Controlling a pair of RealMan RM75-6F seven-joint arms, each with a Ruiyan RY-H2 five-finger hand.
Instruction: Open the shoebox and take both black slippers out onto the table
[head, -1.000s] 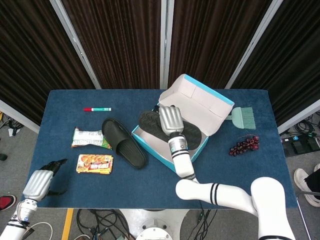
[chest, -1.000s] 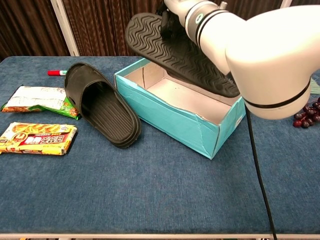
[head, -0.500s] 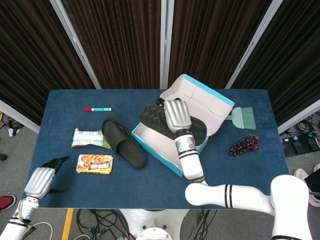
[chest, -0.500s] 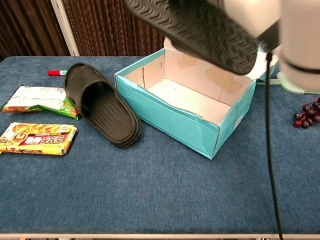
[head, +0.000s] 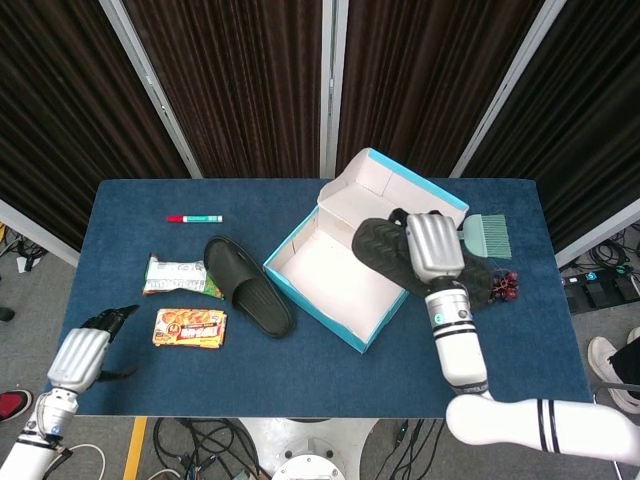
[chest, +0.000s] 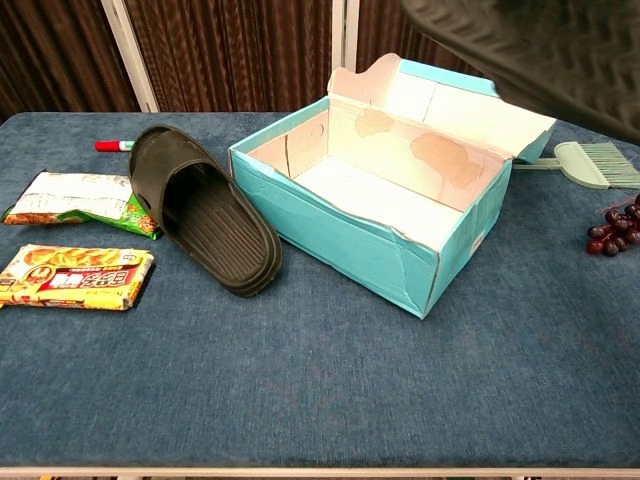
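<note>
R hand (head: 432, 246) grips black rubber slipper (head: 385, 250) from above, over open teal cardboard shoebox's (head: 335, 318) right rim. L hand (head: 80, 357) off table's front-left corner, fingers open, empty.

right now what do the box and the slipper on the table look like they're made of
Box: looks like thin cardboard, teal outside, plain pale inside, with creased, torn edges. Slipper: probably moulded rubber or foam, matte black, one piece with a ribbed footbed; which of the two cannot be told by look.
</note>
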